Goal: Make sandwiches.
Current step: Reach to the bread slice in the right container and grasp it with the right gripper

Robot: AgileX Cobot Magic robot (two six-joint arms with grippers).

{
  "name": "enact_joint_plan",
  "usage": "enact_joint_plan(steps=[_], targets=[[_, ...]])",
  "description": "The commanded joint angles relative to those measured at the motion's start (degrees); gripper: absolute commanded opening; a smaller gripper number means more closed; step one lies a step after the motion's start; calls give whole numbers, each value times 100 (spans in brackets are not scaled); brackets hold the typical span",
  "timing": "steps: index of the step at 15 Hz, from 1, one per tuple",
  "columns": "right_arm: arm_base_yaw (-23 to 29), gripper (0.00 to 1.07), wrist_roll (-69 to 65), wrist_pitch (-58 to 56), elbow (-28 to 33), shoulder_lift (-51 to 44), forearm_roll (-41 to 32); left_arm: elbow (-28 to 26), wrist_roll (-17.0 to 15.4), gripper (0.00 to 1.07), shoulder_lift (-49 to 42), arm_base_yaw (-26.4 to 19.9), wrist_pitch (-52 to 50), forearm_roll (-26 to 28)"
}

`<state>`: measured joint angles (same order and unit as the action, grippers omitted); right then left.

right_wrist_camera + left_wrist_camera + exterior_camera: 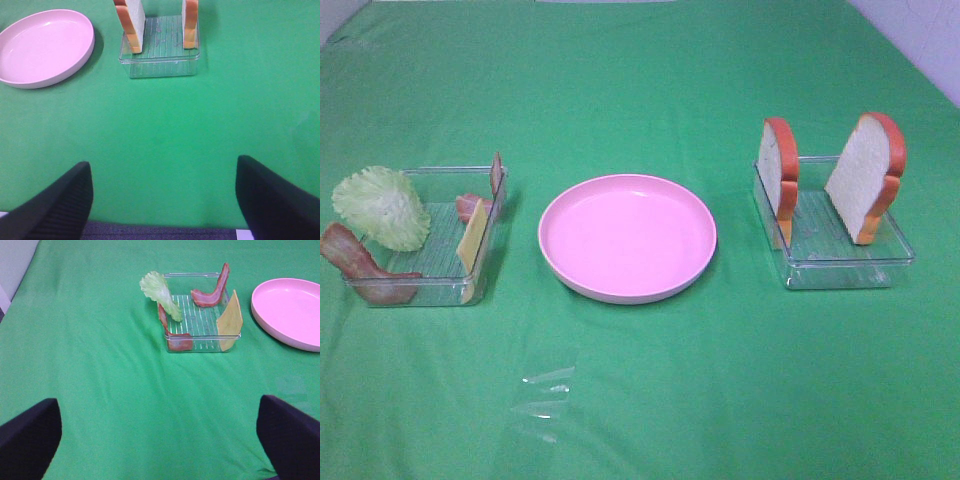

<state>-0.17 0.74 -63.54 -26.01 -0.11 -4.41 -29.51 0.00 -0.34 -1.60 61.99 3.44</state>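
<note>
No stacked sandwiches are in view; their parts sit in two trays. Two white bread slices with orange-brown crust stand upright in the right tray. The left tray holds a pale green lettuce leaf, bacon strips and a yellow cheese square leaning on its wall. My left gripper hangs open over bare cloth, well short of the lettuce and cheese. The right gripper is open too, short of the bread.
A round pink plate lies between the two trays with nothing on it. Green cloth covers the whole table. A crumpled bit of clear film lies near the front, left of centre.
</note>
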Motion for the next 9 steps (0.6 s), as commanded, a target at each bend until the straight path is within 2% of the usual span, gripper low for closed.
enact_joint_plan(steps=[1, 9], targets=[[0, 76, 97, 11, 6, -138, 11, 0, -57, 98, -97, 23, -57, 29], [0, 76, 97, 11, 6, -138, -23, 0, -57, 98, -97, 23, -57, 29]])
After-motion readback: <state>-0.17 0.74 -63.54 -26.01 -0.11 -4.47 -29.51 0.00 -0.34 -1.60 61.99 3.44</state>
